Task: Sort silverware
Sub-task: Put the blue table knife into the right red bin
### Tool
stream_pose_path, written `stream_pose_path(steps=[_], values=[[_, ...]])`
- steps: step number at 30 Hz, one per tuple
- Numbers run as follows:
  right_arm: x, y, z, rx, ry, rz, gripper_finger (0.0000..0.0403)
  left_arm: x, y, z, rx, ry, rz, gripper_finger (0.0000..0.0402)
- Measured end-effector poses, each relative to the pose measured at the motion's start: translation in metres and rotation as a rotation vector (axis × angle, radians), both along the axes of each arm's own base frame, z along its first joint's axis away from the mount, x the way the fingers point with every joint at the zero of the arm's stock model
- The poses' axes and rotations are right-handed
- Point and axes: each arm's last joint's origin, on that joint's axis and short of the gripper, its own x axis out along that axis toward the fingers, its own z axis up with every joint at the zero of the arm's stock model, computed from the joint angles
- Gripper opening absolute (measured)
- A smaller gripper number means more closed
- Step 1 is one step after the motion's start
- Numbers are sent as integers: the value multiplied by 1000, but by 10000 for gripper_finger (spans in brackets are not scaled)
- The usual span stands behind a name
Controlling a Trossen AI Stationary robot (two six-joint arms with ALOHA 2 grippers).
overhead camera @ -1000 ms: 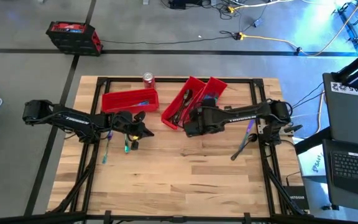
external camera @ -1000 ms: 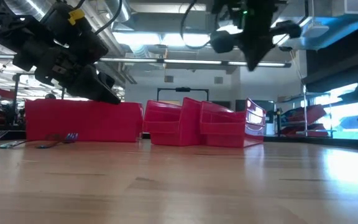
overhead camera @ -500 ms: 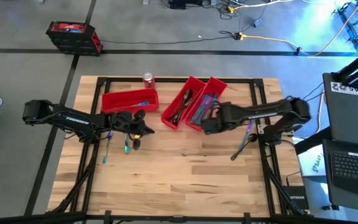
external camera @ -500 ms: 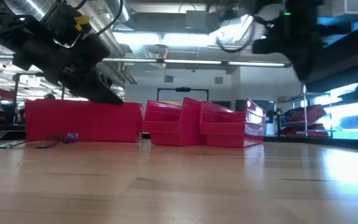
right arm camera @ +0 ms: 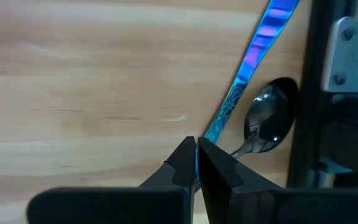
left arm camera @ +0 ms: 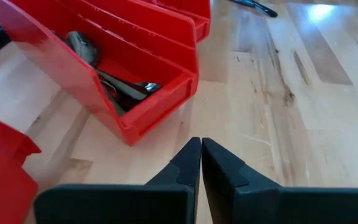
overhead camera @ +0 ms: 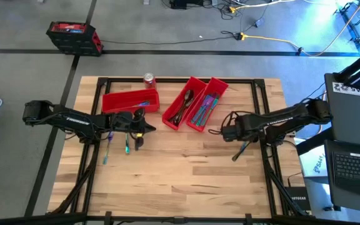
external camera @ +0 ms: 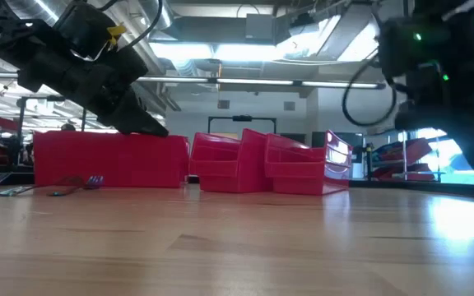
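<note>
Item: right gripper (right arm camera: pixel 196 163), fingers pressed together, empty. I am holding it low over the right side of the table (overhead camera: pixel 186 181), just above a blue knife (right arm camera: pixel 253 59) and a dark spoon (right arm camera: pixel 267 124) lying beside the table's black rail (overhead camera: pixel 262 115).

Item: left gripper (left arm camera: pixel 201 163), fingers together, empty, hanging near the front corner of the middle bin (left arm camera: pixel 132 74), which is holding dark spoons.

Item: loose silverware (overhead camera: pixel 107 150) lying left of the left gripper.

Step, as I judge it: starting a pick on the knife. Next move calls for parting the fingers and straddling the handle.

Room: the rail is crowding the spoon side; open wood lies on the other.
</note>
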Motion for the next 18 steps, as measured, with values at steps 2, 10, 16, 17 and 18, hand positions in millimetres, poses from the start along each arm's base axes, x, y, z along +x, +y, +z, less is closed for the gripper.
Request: stream_pose_path(steps=[2, 10, 16, 17, 18], values=[[-4, 0, -7, -2, 15, -7, 0, 0, 0, 0, 2, -4, 7, 0], [-5, -1, -11, -16, 20, -10, 0, 0, 0, 0, -22, -7, 18, 0], [-3, 0, -18, 9, 78, 34, 0, 0, 1, 0, -6, -6, 51, 0], [-3, 1, -20, 38, 97, 52, 0, 0, 1, 0, -4, -5, 55, 0], [-2, 1, -22, 67, 113, 71, 0, 0, 1, 0, -3, -5, 59, 0]])
